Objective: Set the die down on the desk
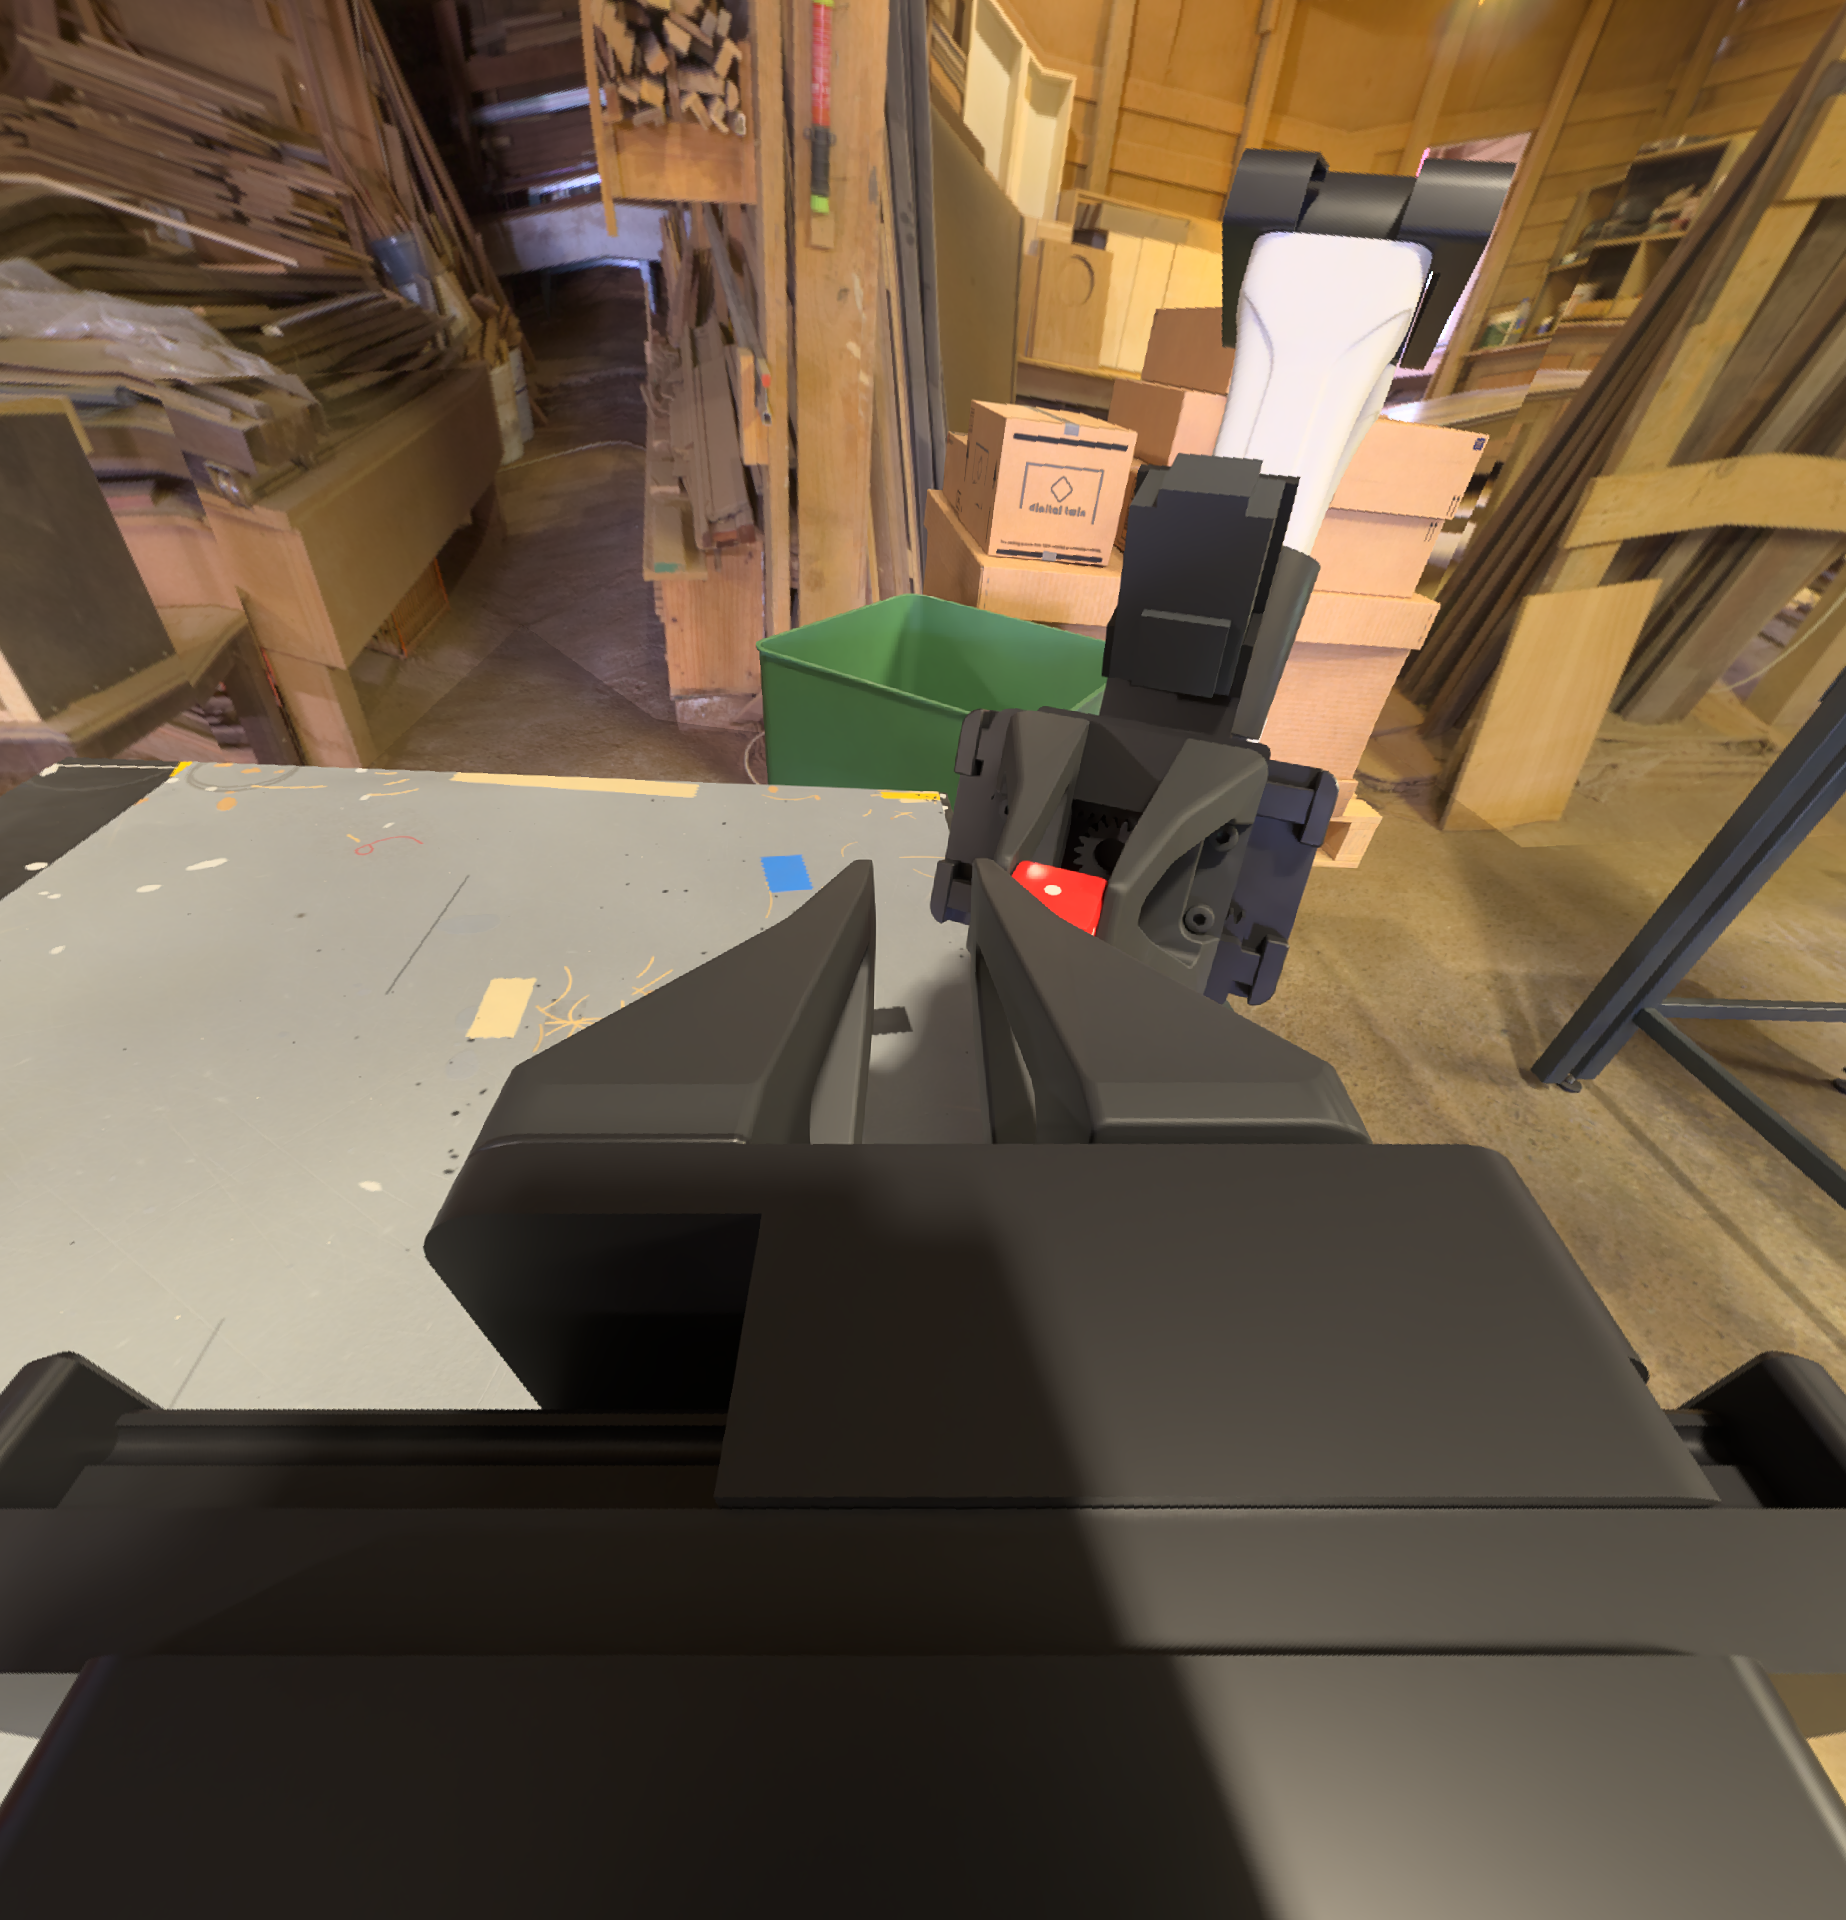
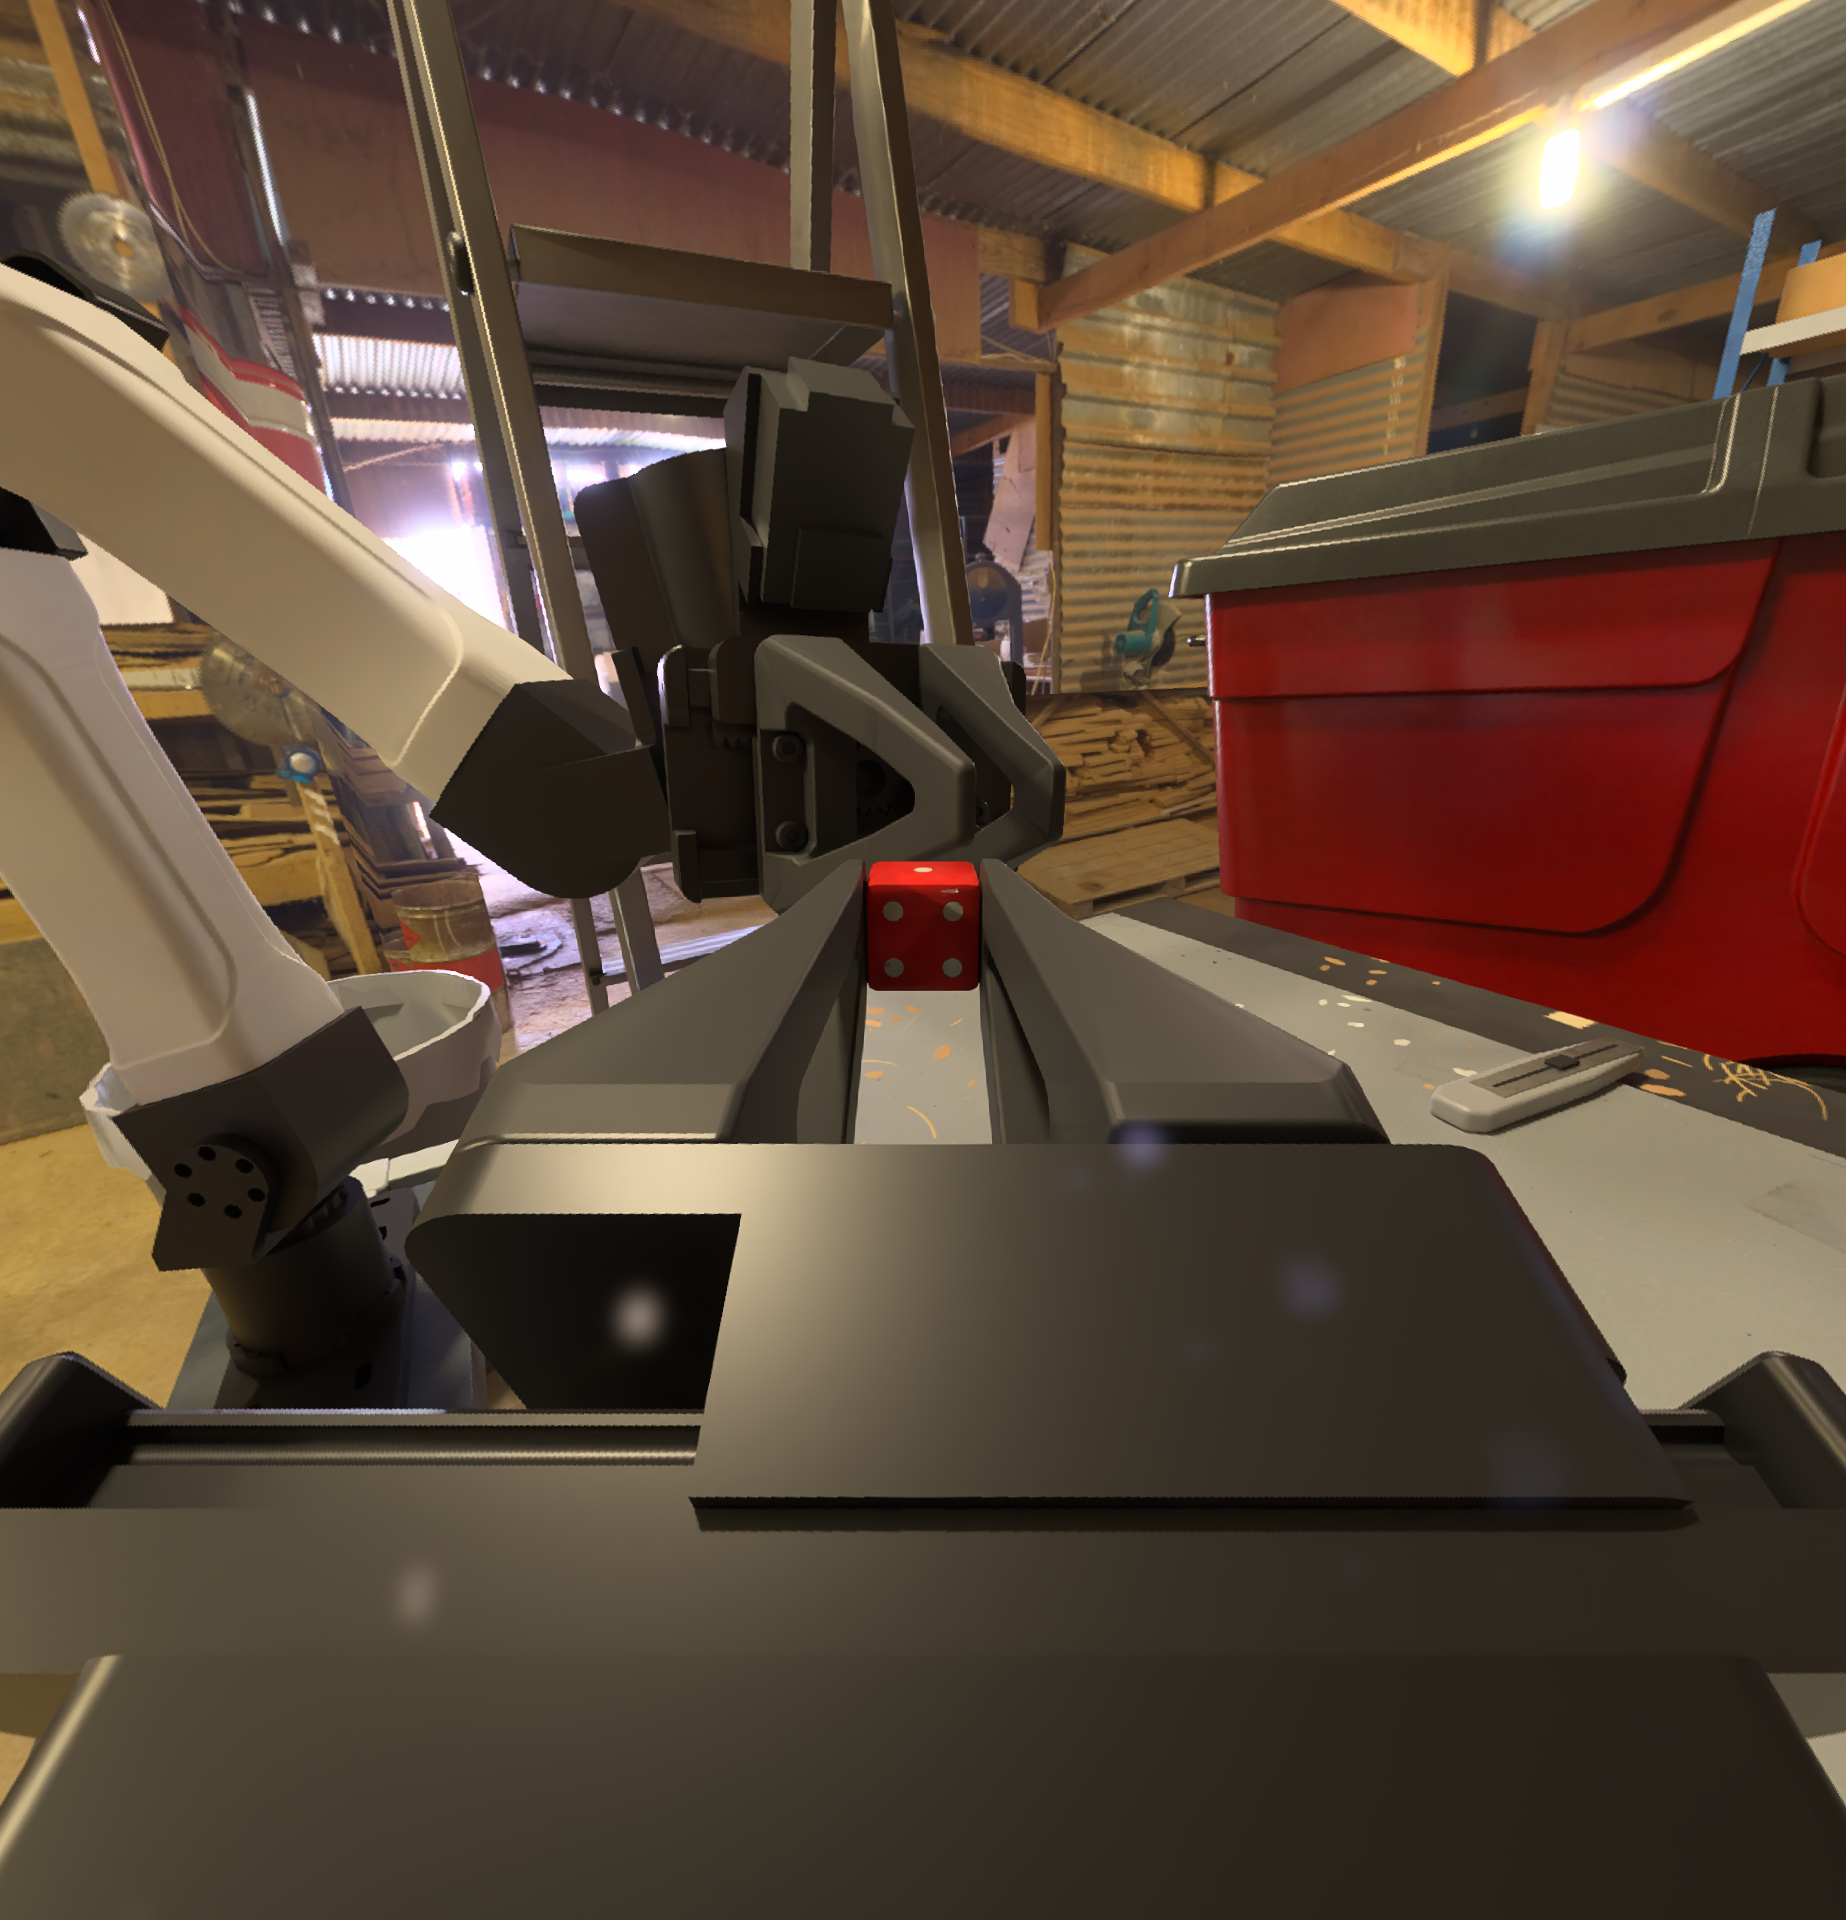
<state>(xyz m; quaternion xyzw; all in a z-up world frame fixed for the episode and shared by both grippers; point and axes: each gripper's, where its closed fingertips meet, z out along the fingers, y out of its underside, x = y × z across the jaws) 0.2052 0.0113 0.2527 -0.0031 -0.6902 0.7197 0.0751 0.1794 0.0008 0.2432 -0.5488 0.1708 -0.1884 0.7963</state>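
My right fingers point(image 2: 921, 925) clamp the red die point(image 2: 921, 925) at frame centre, above the grey tabletop point(image 2: 1677, 1226) – red toolbox point(image 2: 1521, 748) at right. My left fingers point(image 1: 924, 914) (nearly together) grip nothing, just beside the die.

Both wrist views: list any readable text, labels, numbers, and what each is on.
I won't quote writing; here is what bears it.
Cardboard box behind the green bin: dark print on its side.
Desk: a red scribble, no legible words.
Die in the right gripper: pips only, four facing the camera, one on top.
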